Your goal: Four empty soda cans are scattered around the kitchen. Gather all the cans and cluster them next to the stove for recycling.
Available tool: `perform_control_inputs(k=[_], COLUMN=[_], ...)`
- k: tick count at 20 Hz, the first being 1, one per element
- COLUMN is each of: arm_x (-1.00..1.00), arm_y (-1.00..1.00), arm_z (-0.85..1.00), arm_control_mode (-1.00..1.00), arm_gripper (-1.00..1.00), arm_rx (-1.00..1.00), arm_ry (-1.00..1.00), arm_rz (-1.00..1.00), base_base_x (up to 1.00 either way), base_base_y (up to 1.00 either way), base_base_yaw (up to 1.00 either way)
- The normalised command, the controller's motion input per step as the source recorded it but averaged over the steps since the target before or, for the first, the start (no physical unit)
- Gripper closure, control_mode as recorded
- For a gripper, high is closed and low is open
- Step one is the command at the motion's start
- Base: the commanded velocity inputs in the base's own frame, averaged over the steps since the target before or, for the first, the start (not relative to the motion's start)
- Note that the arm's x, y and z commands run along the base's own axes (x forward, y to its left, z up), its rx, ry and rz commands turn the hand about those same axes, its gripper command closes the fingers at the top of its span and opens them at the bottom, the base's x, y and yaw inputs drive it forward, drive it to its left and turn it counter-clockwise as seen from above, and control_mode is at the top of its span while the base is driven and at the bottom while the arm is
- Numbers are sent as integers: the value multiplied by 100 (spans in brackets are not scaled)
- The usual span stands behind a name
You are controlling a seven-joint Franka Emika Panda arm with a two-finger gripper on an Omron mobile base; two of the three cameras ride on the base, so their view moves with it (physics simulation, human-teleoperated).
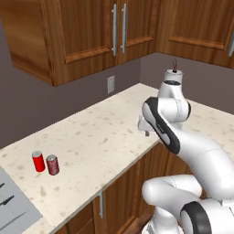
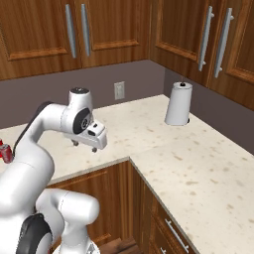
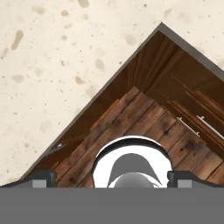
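Note:
Two red soda cans point(image 1: 38, 161) point(image 1: 53, 164) stand upright side by side on the pale speckled counter point(image 1: 100, 137), close to the stove point(image 1: 11, 208), whose grey top and black grates show at the lower left. A red can point(image 2: 4, 152) also peeks in at the left edge of the right base view. My gripper point(image 1: 145, 130) point(image 2: 85, 146) hangs over the counter's front edge near its inner corner, pointing down, well to the right of the cans. It is open and holds nothing. In the hand view its fingertips point(image 3: 41, 178) stand wide apart above the counter edge and the wooden floor.
A white paper towel roll point(image 2: 178, 104) stands in the back corner of the counter. A wall outlet point(image 1: 110, 84) sits on the backsplash under wooden upper cabinets point(image 1: 91, 32). Base cabinets with drawer handles point(image 2: 173, 233) line the front.

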Motion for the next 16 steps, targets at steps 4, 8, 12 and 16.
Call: perform_control_inputs(k=[4,8,12,16], arm_x=[-19,-24,-15,-20], arm_y=[0,0,0,0], arm_z=[6,3,13,17], arm_control_mode=[-100,-100,-100,-100], arm_gripper=[-100,-100,-100,-100], arm_rx=[-6,-6,-5,-4], arm_ry=[-15,-27,-19,-17], arm_rz=[13,6,1,2], base_base_x=[0,0,0,0], base_base_y=[0,0,0,0], base_base_yaw=[0,0,0,0])
